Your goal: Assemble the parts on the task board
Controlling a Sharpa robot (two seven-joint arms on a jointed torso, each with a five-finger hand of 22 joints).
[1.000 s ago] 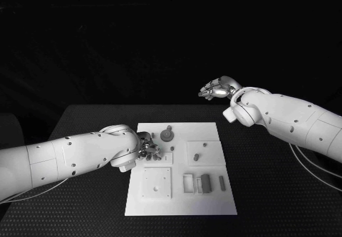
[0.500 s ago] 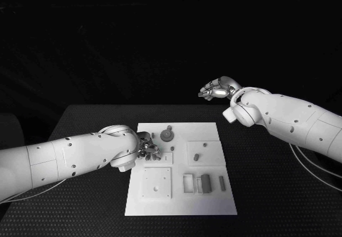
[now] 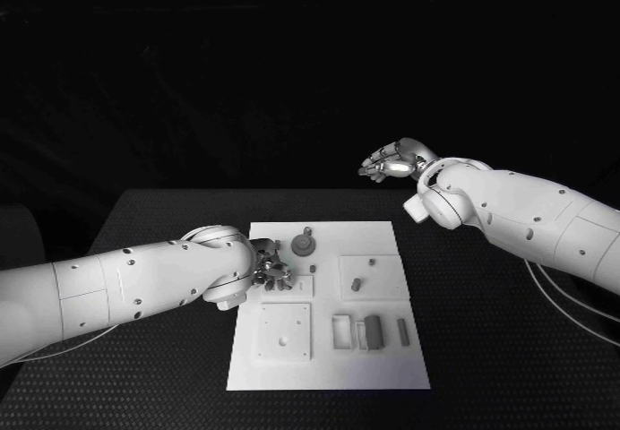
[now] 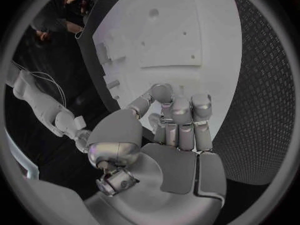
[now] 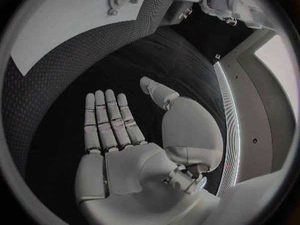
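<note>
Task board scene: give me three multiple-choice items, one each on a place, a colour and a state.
1. Where is the left robot hand?
A. over the task board's left edge
B. off the table
C. at the board's near right corner

2. What colour is the task board?
A. white
B. red
C. yellow

3. How is the right robot hand?
A. gripping a part
B. open, fingers straight
C. pressed on the board

Answers:
1 A, head view shows it there.
2 A, plate is white.
3 B, right wrist view shows an empty palm.
</note>
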